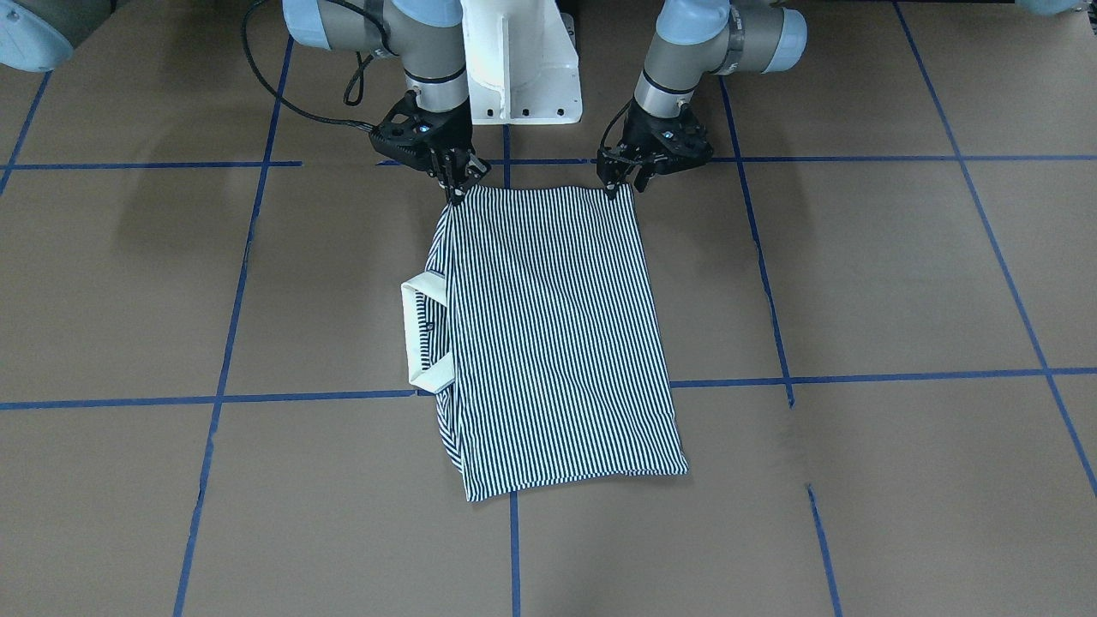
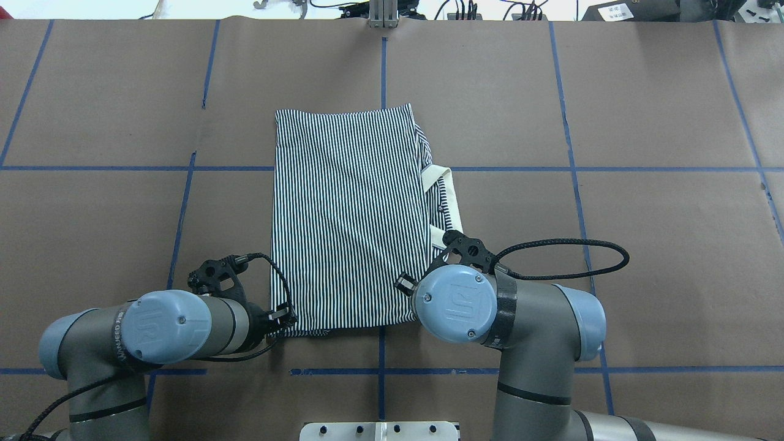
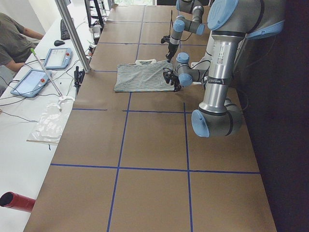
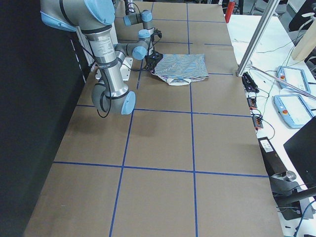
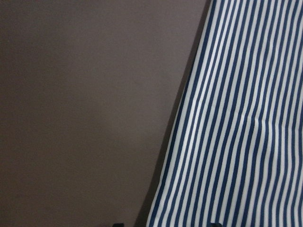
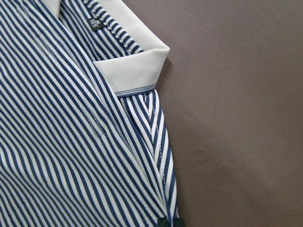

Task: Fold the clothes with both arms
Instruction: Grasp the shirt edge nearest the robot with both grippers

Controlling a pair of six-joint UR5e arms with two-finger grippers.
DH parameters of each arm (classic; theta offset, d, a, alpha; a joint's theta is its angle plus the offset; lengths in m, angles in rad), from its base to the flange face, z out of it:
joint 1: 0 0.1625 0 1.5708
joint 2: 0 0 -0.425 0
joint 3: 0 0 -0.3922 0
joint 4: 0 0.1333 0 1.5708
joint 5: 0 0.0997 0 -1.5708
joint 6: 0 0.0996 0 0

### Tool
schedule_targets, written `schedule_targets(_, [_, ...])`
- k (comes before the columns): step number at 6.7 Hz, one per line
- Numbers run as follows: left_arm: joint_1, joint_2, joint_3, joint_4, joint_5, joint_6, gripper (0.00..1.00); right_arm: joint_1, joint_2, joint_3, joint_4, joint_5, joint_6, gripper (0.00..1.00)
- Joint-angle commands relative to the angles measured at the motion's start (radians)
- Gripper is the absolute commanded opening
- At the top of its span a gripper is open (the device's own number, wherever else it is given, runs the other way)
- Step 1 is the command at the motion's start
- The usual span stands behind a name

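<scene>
The brown papered surface [image 1: 857,274] carries the striped polo shirt [image 1: 548,343], folded into a long panel lying flat at its middle. At the shirt's robot-side edge, the right gripper [image 1: 456,193] is pressed together, pinching one corner. The left gripper [image 1: 624,187] stands spread, straddling the other corner's edge. The cream collar [image 1: 424,334] juts from the right gripper's side.
</scene>
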Motion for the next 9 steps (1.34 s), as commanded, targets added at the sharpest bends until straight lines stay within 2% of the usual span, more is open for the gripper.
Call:
schedule_targets(1, [0.001, -0.001, 0.005, 0.0, 0.0, 0.0, 0.4, 0.0, -0.001, 0.001, 0.0, 0.0, 0.0, 0.0])
schedule_targets(2, [0.001, 0.001, 0.007, 0.0, 0.0, 0.0, 0.17, 0.0, -0.001, 0.001, 0.0, 0.0, 0.0, 0.0])
schedule_targets(3, [0.001, -0.001, 0.005, 0.0, 0.0, 0.0, 0.0, 0.0, -0.001, 0.0, 0.0, 0.0, 0.0, 0.0])
schedule_targets(5, [-0.004, -0.001, -0.036, 0.002, -0.002, 0.0, 0.0, 0.002, -0.007, 0.004, 0.0, 0.0, 0.0, 0.0])
schedule_targets(6, [-0.002, -0.009, -0.116, 0.09, -0.003, 0.0, 0.0, 0.008, -0.019, 0.05, -0.011, -0.003, 0.003, 0.0])
schedule_targets(7, [-0.001, -0.012, -0.252, 0.209, -0.011, -0.019, 0.0, -0.021, -0.051, 0.178, -0.114, -0.005, 0.014, 0.0])
schedule_targets(8, [-0.001, -0.016, -0.346, 0.277, -0.012, -0.023, 0.0, -0.031, -0.05, 0.298, -0.258, -0.005, 0.014, 0.0])
schedule_targets(9, [-0.011, -0.06, -0.35, 0.287, -0.011, -0.01, 0.0, -0.025, -0.035, 0.296, -0.274, -0.012, 0.008, 0.0])
